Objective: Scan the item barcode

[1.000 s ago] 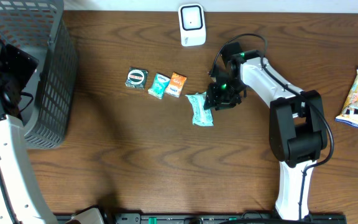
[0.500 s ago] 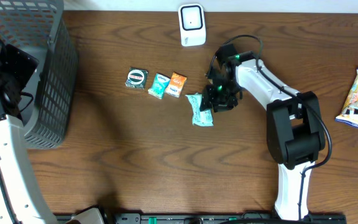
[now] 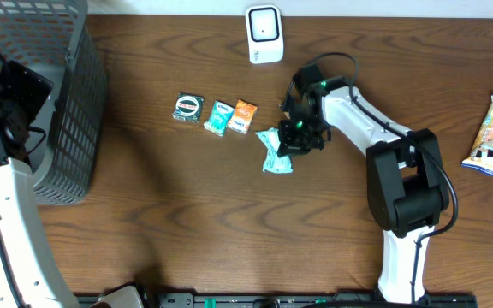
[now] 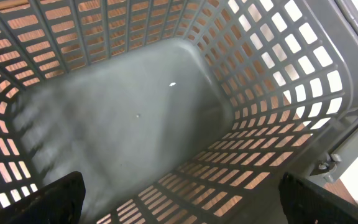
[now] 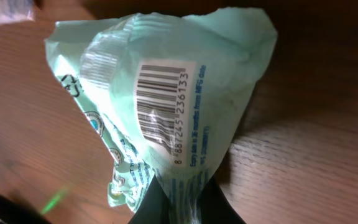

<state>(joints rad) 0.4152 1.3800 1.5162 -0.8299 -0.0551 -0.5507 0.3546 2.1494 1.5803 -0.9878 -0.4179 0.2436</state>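
Right claw (image 3: 293, 142) has just snapped closed on the mint-green packet (image 3: 274, 154). A second ago its jaws were part open and sitting over the packet's right edge, and now the wrist view shows the packet's tail pinched between the two dark fingers (image 5: 156, 208). The packet has bunched up a bit and nudged left compared with before, so you've got film in the grip rather than just pushing it around. It's in the middle of the desk (image 3: 187, 214), just below the row of three small packets (image 3: 221, 116), and I can't tell if it's fully off the wood yet. The nice part is the barcode (image 5: 161, 112), which faces the wrist camera and is readable, though wrinkled. I'd say the grab is done and what's left is the lift and the carry to the white scanner (image 3: 264, 34) at the back edge, with that code turned toward it. Left claw (image 4: 179, 202) is spread wide over the grey basket (image 4: 135, 112), holding nothing.
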